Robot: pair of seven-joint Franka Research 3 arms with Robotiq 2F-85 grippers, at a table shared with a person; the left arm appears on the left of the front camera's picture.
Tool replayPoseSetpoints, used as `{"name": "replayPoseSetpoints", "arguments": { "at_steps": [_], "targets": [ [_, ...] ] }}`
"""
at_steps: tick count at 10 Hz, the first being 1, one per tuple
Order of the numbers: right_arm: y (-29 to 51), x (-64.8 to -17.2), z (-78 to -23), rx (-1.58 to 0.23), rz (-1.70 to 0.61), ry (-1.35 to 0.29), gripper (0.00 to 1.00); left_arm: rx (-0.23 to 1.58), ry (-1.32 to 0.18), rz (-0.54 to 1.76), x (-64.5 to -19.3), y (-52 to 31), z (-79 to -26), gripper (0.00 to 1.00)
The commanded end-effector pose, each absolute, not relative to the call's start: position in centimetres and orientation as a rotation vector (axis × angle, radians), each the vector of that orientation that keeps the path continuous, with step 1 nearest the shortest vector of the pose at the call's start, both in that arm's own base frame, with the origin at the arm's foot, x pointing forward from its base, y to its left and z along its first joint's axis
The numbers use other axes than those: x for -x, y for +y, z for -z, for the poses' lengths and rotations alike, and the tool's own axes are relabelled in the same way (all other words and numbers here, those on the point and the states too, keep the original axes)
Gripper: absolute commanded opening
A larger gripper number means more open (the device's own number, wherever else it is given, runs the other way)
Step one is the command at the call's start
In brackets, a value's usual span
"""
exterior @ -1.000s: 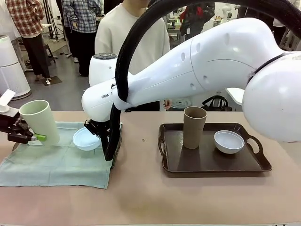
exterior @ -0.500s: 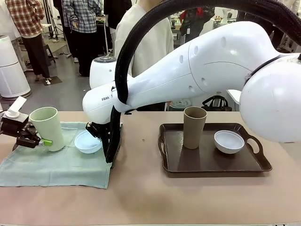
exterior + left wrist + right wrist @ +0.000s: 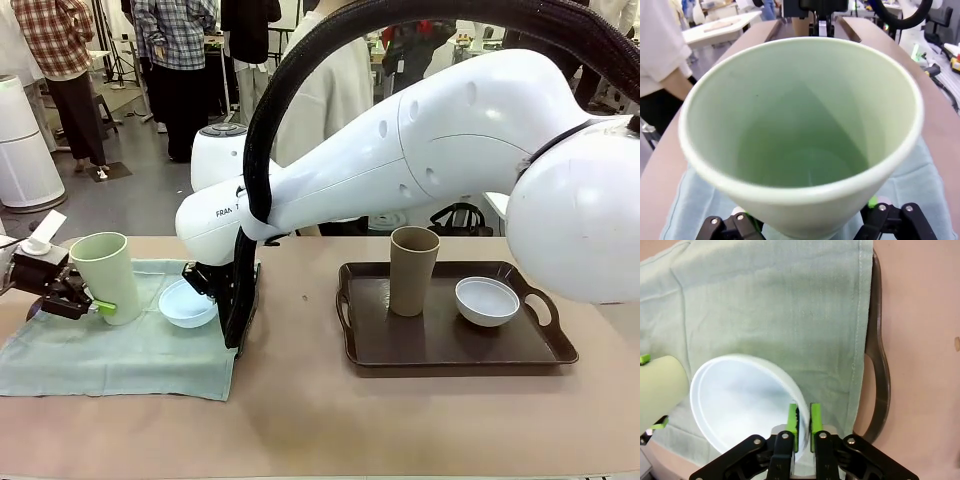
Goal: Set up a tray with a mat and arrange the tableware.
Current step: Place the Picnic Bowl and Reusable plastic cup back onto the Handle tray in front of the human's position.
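Note:
A pale green tumbler (image 3: 105,278) stands tilted on the green mat (image 3: 120,350) at the far left. My left gripper (image 3: 88,302) holds it low on its wall, and its mouth (image 3: 800,125) faces the left wrist camera. Beside it on the mat rests a light blue bowl (image 3: 188,303). My right gripper (image 3: 803,426), reaching across the table, has its pads close together on the bowl's (image 3: 740,405) rim. The mat (image 3: 770,300) covers a dark tray whose handle (image 3: 875,365) sticks out. A brown tumbler (image 3: 413,268) and a whitish bowl (image 3: 487,300) sit in a second dark tray (image 3: 450,358) at the right.
My right arm and its black cable (image 3: 240,290) span the table from right to left above the mat's right edge. A person in a pale top stands at the far side. Bare tabletop lies between the mat and the right tray and along the front edge.
The left gripper brought the pale green tumbler down and to the right, from tilted in the air to still tilted on the mat. The light blue bowl sank slightly onto the mat.

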State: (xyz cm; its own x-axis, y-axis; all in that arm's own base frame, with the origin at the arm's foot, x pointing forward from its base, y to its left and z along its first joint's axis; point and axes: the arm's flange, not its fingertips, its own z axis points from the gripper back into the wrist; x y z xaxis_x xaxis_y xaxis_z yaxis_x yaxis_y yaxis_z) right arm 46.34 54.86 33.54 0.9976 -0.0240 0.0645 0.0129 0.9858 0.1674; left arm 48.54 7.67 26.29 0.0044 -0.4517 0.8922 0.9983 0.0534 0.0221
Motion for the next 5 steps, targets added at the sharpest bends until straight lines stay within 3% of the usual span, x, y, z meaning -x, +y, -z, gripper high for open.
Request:
{"name": "replayPoseSetpoints", "arguments": {
  "at_steps": [1, 2, 3, 5],
  "targets": [
    [54.5, -46.0, -34.5, -0.148, -0.005, -0.057, 0.85, 0.784, -0.899, 1.362, -48.9, 8.0, -27.0, 1.0],
    [54.2, -45.6, -35.8, -0.141, -0.013, -0.068, 0.28, 0.74, -0.881, 1.354, -49.0, 8.5, -27.4, 1.0],
    [53.7, -45.1, -37.0, -0.154, -0.013, -0.071, 0.98, 0.694, -0.87, 1.364, -48.8, 8.8, -27.9, 1.0],
    [52.7, -44.2, -39.6, -0.186, -0.02, -0.084, 0.98, 0.554, -0.737, 1.348, -48.8, 9.7, -29.6, 1.0]
  ]
}}
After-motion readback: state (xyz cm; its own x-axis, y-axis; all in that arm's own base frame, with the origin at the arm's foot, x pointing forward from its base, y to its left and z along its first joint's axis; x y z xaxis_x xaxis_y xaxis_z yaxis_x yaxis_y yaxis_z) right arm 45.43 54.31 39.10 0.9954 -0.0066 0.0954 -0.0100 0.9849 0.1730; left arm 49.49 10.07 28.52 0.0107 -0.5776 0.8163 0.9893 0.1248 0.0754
